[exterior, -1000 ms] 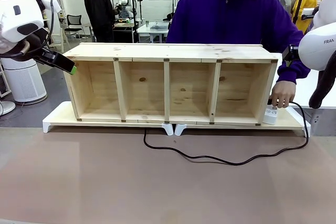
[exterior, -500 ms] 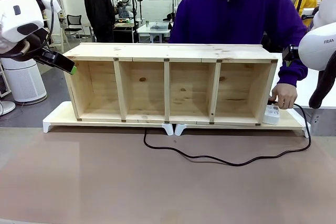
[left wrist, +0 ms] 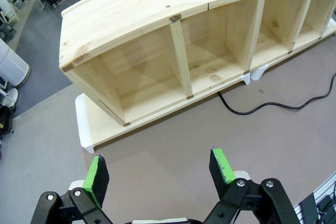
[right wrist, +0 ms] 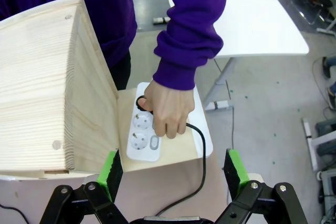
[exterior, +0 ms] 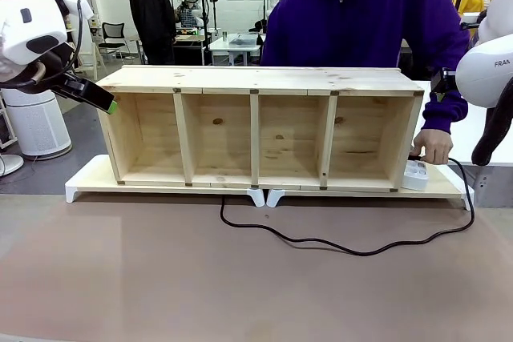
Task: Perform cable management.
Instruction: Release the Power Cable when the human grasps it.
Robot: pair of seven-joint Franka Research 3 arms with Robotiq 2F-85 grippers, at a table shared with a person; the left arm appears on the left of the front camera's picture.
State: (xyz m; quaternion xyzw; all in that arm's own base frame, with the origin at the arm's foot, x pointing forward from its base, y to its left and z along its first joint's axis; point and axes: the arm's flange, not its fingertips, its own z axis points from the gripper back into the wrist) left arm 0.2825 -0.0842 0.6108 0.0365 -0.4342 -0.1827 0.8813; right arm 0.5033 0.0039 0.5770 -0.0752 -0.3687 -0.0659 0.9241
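Note:
A thin black cable (exterior: pixel 353 251) snakes over the brown table from under the shelf's middle to a small white power strip (exterior: pixel 415 175) at the shelf's right end. A person's hand (exterior: pixel 433 146) rests on the strip. In the right wrist view this hand (right wrist: pixel 165 106) covers the plug end of the strip (right wrist: pixel 143 142), and the cord (right wrist: pixel 202 166) runs down from it. My right gripper (right wrist: pixel 172 171) hangs open above the strip. My left gripper (left wrist: pixel 160 169) is open, high off the shelf's left end (exterior: pixel 108 105). The cable (left wrist: pixel 262 107) lies well to the right of it.
A long wooden shelf (exterior: pixel 256 79) with several open compartments stands on white risers (exterior: pixel 84 183) across the table's far side. The person in a purple hoodie (exterior: pixel 353 22) stands behind it. A white side table (right wrist: pixel 252 24) is at the right.
The person has straightened up, and the hand has nudged the power strip a little to the right, widening the cable's right loop. Both arms stay still.

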